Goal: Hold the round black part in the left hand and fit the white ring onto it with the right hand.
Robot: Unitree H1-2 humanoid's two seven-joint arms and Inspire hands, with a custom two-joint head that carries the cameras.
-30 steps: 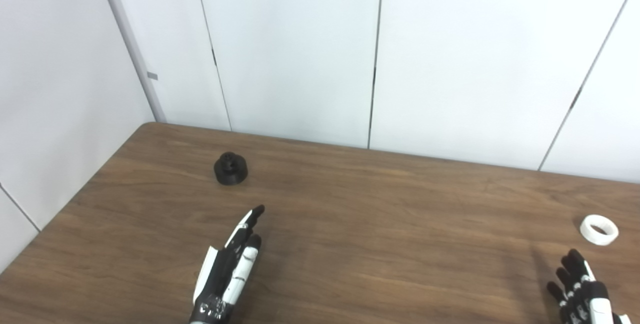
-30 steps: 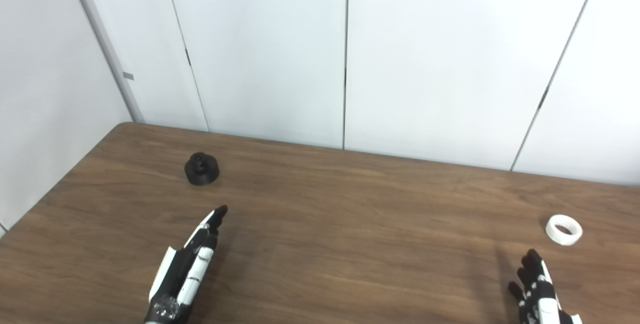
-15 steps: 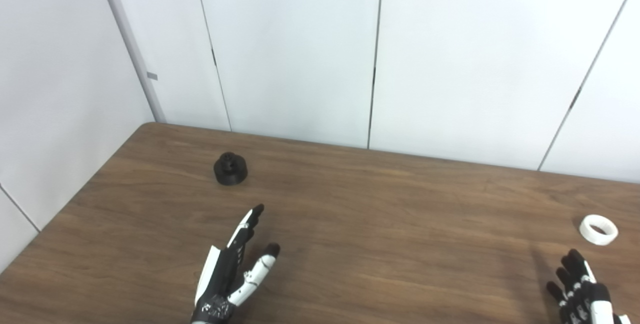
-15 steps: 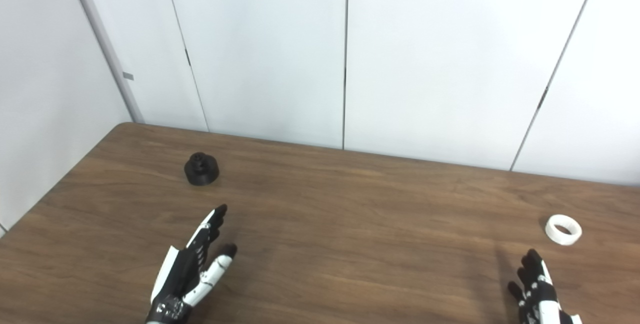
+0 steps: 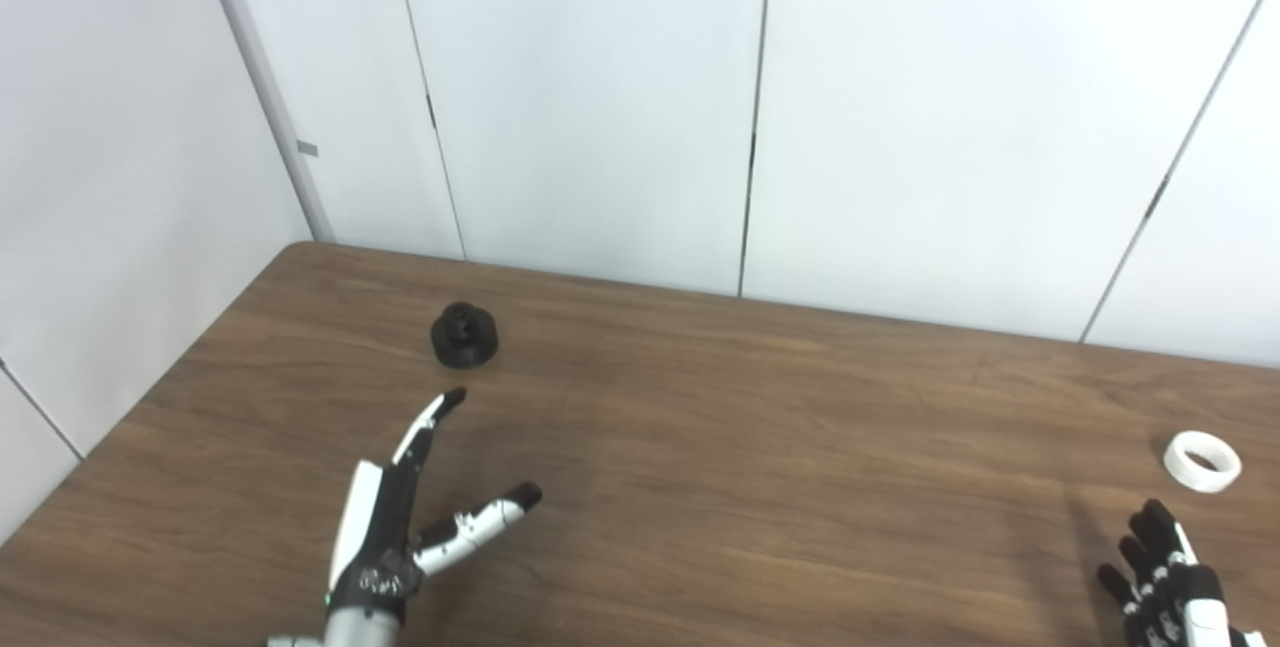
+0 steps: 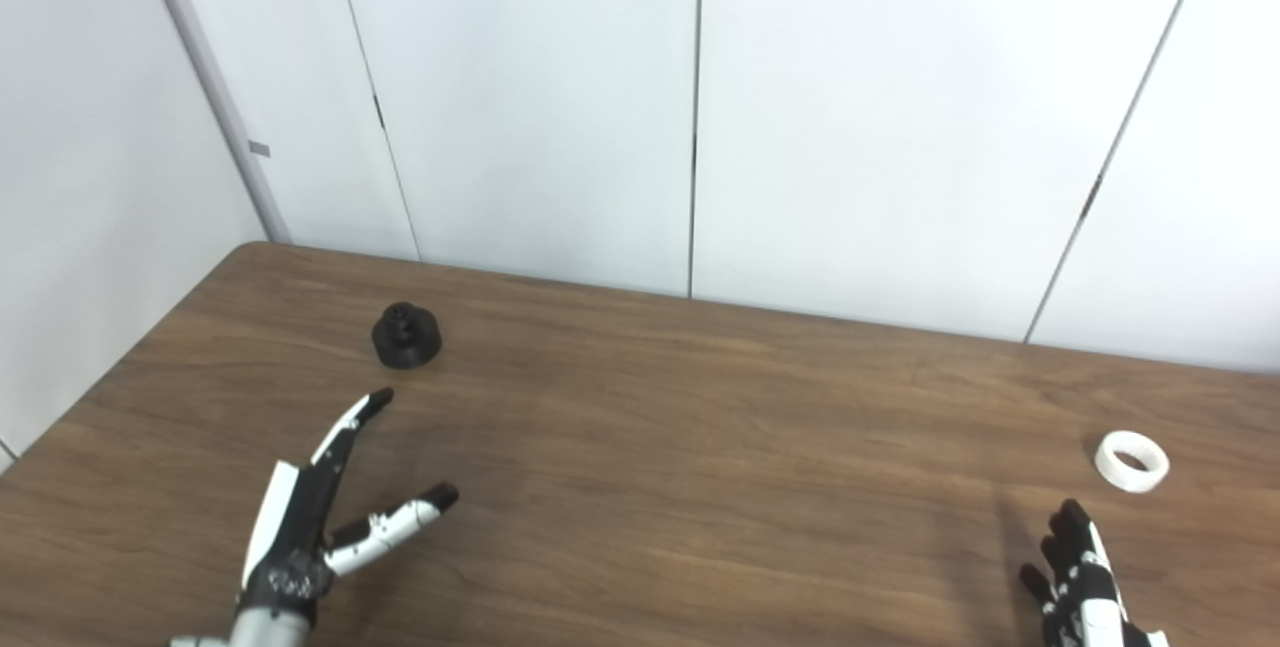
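Note:
The round black part sits on the brown table at the far left, with a small knob on top. My left hand hovers in front of it, open, thumb spread to the right, fingertips a short way from the part. The white ring lies flat near the right edge. My right hand is at the bottom right corner, fingers extended and apart, holding nothing, a little short of the ring. Part of it is cut off by the picture's edge.
White wall panels stand right behind the table's far edge and along its left side. The table's left edge runs diagonally close to my left hand.
My left hand has swung left and its thumb has spread wide from the fingers, which now point at the black part. The right hand has barely moved.

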